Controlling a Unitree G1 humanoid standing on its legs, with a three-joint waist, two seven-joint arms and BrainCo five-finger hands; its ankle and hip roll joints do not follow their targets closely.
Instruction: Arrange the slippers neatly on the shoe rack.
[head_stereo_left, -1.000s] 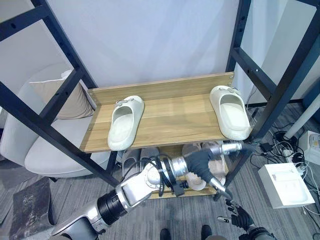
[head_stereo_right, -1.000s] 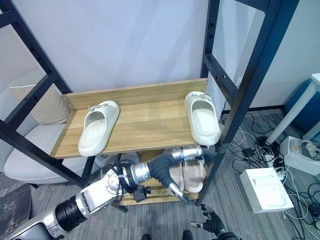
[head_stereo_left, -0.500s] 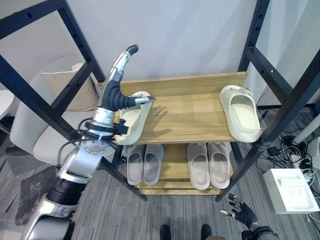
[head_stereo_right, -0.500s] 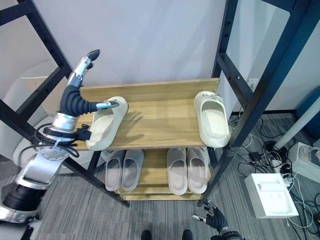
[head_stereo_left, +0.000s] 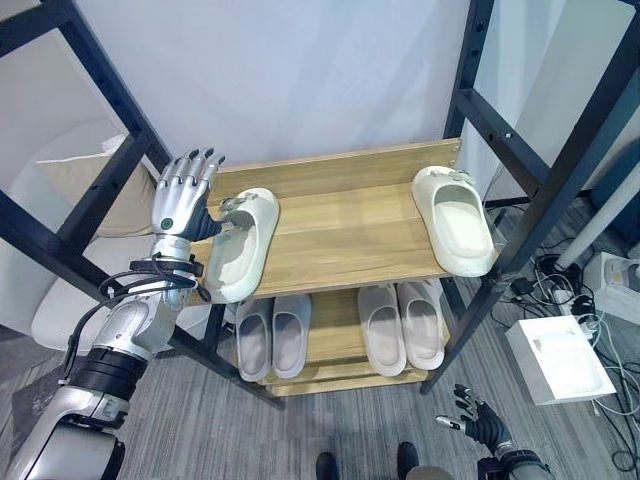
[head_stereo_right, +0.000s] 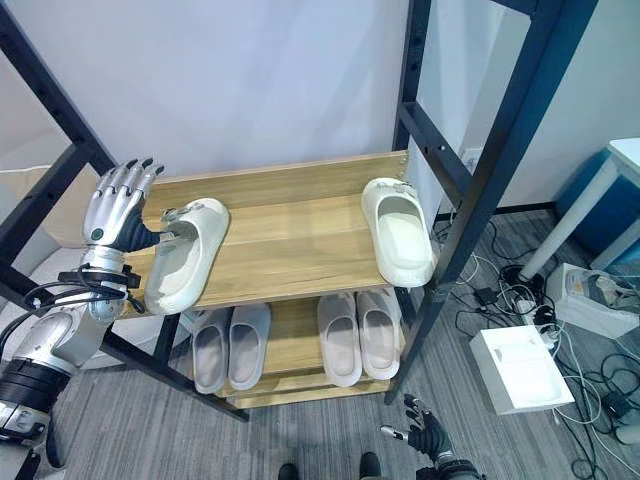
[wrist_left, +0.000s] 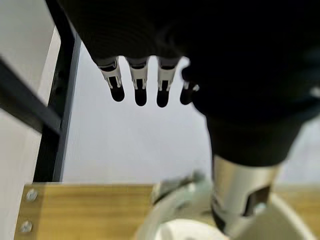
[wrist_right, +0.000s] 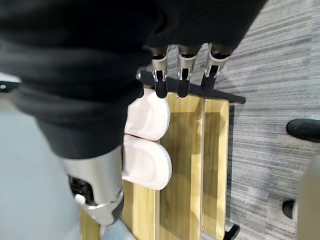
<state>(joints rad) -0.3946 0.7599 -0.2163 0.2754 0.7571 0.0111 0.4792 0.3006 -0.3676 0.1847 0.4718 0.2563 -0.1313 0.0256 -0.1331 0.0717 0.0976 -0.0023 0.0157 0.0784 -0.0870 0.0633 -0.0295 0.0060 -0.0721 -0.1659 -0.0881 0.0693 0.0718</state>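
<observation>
The left hand (head_stereo_left: 182, 200), fingers straight and spread, touches the left cream slipper (head_stereo_left: 240, 245) at 9 o'clock on the top shelf (head_stereo_left: 350, 225). The right hand (head_stereo_left: 475, 425) hangs loosely spread at 5 o'clock.

You are seeing one slipper (head_stereo_left: 240, 247) lying at the top shelf's (head_stereo_left: 345, 225) left end, another slipper (head_stereo_left: 455, 220) at its right, and two pairs (head_stereo_left: 340, 328) sitting on the shelf below.

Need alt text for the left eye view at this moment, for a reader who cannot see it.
The robot's left hand, fingers straight, has its thumb on the left slipper on the wooden shelf of a black-framed shoe rack. A matching slipper lies at the shelf's right end, two pairs sit on the lower shelf, and the right hand hangs low.
</observation>
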